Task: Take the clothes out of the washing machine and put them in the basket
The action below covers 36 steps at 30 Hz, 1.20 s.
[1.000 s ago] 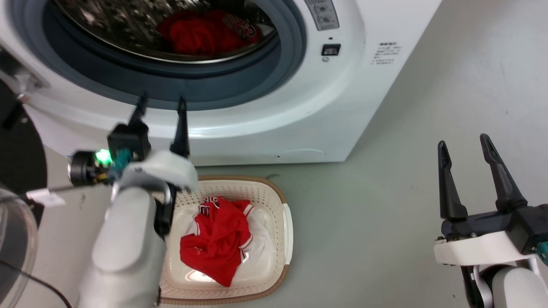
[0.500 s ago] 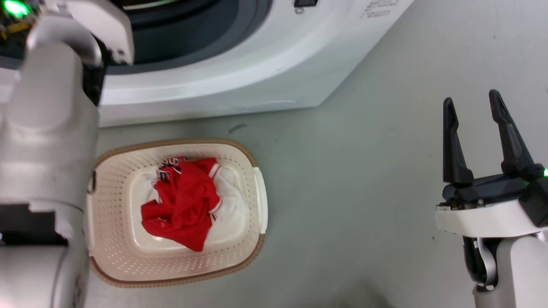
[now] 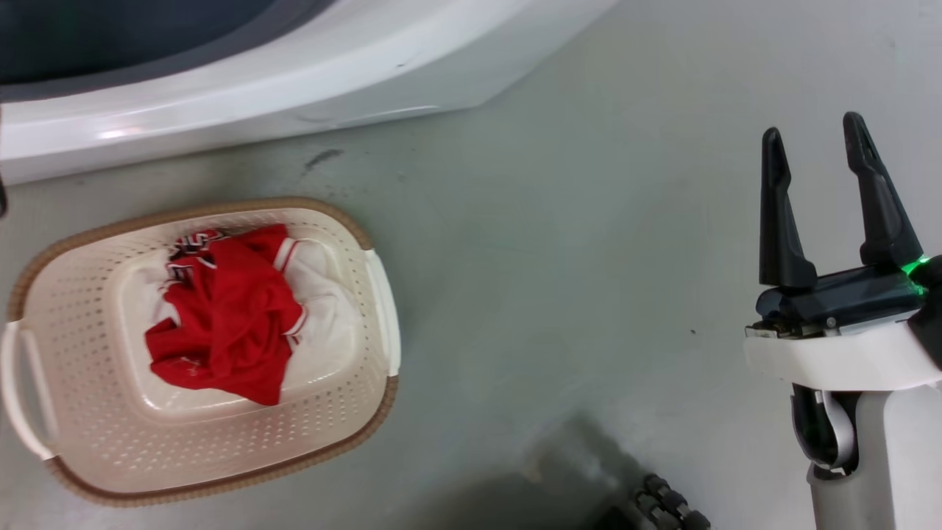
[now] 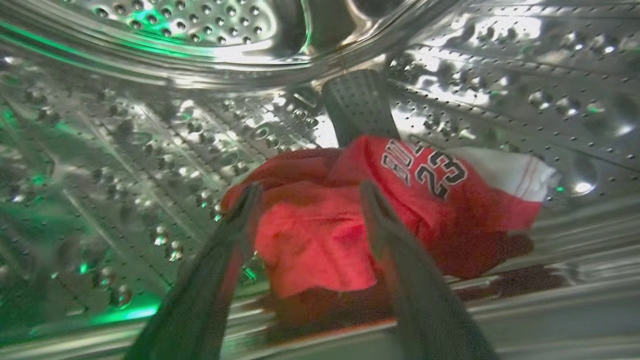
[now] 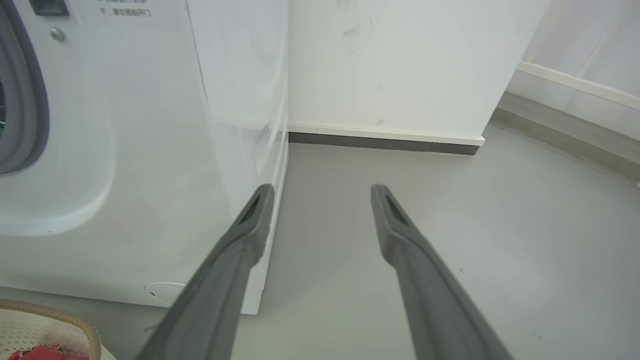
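Inside the washing machine's (image 3: 243,81) perforated steel drum (image 4: 150,130), a red garment (image 4: 350,220) with white sleeve and black "23" lettering lies on the drum floor. My left gripper (image 4: 307,192) is open, its two dark fingers straddling the near edge of that garment. On the floor in front of the machine stands the cream basket (image 3: 346,434) holding a red and white bundle of clothes (image 3: 221,324). My right gripper (image 3: 813,140) is open over bare floor, well to the right of the basket, with nothing between its fingers (image 5: 320,192).
Grey floor (image 3: 559,235) stretches between the basket and my right arm. In the right wrist view the washing machine's side (image 5: 150,125) stands left, with a white wall and dark skirting (image 5: 385,142) behind. A dark ribbed part (image 3: 666,508) of my base shows at the bottom.
The head camera has tilted down and turned, so basket and machine shifted up-left in view. My left arm has gone out of the head view into the drum. The right gripper stays open.
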Motion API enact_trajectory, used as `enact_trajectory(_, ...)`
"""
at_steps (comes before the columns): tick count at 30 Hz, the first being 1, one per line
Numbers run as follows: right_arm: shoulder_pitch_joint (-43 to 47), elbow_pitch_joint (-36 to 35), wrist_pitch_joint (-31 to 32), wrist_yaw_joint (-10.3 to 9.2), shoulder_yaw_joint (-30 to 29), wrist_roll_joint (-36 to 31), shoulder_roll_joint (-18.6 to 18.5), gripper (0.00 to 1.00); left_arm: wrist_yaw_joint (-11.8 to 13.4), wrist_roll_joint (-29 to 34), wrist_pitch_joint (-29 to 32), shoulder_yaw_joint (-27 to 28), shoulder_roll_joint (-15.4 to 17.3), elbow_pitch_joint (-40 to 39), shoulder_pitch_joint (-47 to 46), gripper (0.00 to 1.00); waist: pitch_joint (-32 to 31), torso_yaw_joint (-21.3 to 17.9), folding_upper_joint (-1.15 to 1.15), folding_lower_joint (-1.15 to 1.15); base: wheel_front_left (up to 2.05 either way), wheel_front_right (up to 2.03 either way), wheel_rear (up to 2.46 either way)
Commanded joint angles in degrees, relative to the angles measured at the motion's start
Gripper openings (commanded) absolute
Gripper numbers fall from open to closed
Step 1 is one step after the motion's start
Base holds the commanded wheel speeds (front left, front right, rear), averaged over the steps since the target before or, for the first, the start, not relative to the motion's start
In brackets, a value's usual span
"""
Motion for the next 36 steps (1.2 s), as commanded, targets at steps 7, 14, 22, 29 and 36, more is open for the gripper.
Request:
enact_trajectory(7,-1.3,-1.3,-0.1,-0.04,0.4,1.9,0.1,1.0,-0.5,-0.2,7.7,-1.7,2.8,2.1,-6.5,1.0,4.4,-3.4,0.0,-0.01,0.0,0.0,0.0)
enact_trajectory(14,-2.0,-1.9,-0.1,-0.04,0.1,3.0,0.1,1.0,0.0,-0.5,10.3,-2.5,3.6,2.9,-7.9,1.0,7.0,-4.0,0.0,-0.01,0.0,0.0,0.0)
enact_trajectory(22,-2.5,-2.2,-0.1,-0.04,-0.2,2.9,0.1,1.0,0.6,-0.8,8.7,-3.3,4.2,3.8,-5.9,1.0,8.2,-4.2,0.0,-0.01,0.0,0.0,0.0)
enact_trajectory(29,-1.9,-1.6,-0.1,-0.04,0.1,2.4,0.1,1.0,0.8,-0.5,5.6,-4.5,4.8,3.2,-6.2,0.0,7.4,-4.0,0.0,-0.01,0.0,0.0,0.0)
enact_trajectory(36,-1.7,-1.3,-0.1,-0.04,0.5,2.1,0.1,1.0,1.1,-0.6,1.8,-5.4,4.5,2.8,-6.4,0.0,5.7,-3.7,0.0,-0.01,0.0,0.0,0.0)
